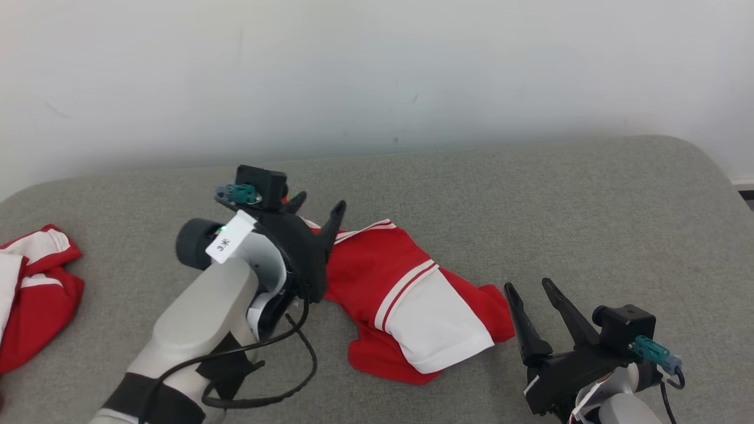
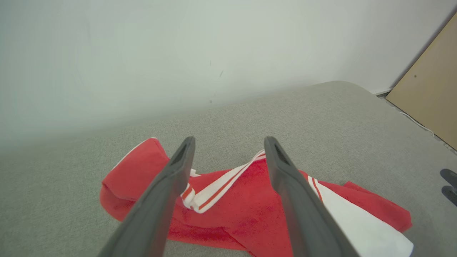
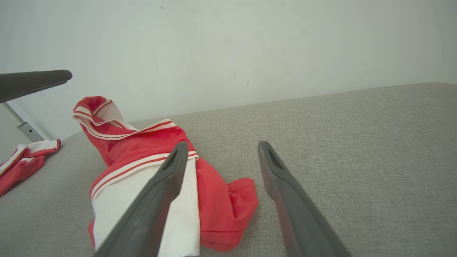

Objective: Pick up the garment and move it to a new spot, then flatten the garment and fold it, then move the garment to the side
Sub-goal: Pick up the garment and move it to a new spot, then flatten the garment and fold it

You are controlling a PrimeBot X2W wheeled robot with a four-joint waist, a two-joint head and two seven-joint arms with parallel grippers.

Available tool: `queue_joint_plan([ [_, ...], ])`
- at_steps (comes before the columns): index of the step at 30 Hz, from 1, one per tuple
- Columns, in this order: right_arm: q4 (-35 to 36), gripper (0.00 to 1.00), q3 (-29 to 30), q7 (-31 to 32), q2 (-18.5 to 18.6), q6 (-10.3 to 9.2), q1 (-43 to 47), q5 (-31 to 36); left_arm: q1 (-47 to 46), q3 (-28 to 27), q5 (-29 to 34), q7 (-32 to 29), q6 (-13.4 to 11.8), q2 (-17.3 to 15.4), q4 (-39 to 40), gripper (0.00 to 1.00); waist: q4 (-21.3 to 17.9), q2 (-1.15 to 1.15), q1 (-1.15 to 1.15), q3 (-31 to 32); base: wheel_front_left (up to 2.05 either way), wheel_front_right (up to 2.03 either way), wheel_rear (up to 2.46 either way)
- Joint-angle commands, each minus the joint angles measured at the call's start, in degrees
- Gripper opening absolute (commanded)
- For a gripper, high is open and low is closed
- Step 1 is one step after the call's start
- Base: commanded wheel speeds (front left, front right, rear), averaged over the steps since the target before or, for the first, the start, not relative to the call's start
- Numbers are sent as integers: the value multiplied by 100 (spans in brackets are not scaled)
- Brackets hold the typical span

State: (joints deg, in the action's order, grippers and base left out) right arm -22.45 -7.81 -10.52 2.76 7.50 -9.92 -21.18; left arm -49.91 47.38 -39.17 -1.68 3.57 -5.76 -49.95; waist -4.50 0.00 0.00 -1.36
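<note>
The garment (image 1: 412, 294) is red with white panels and striped trim, lying crumpled in the middle of the grey cushioned surface (image 1: 530, 194). My left gripper (image 1: 319, 203) is at the garment's left end, open, its fingers spread above the cloth and holding nothing. The left wrist view shows that gripper (image 2: 230, 142) over the garment (image 2: 242, 210) and its striped band. My right gripper (image 1: 528, 287) stands open just right of the garment's red corner. In the right wrist view its gripper (image 3: 223, 146) straddles the edge of the garment (image 3: 142, 153), whose far end stands bunched up.
A second red and white garment (image 1: 35, 282) lies at the surface's left edge, also seen in the right wrist view as a garment (image 3: 25, 160). A pale wall (image 1: 377, 70) runs behind. A brown board (image 2: 428, 92) leans beyond the right end. Bare grey surface stretches to the right.
</note>
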Motion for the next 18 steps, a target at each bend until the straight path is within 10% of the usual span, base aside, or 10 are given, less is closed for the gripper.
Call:
queue_joint_plan([
  [1,-3,100,5,16,22,-2,31,-33,30,40,48,-54,12,6,49,100,-37,0,0,-6,0,0,0],
  [18,-33,100,58,-46,23,-2,-13,-85,803,524,-278,-1681,-465,41,551,100,-441,0,0,-143,0,0,0],
])
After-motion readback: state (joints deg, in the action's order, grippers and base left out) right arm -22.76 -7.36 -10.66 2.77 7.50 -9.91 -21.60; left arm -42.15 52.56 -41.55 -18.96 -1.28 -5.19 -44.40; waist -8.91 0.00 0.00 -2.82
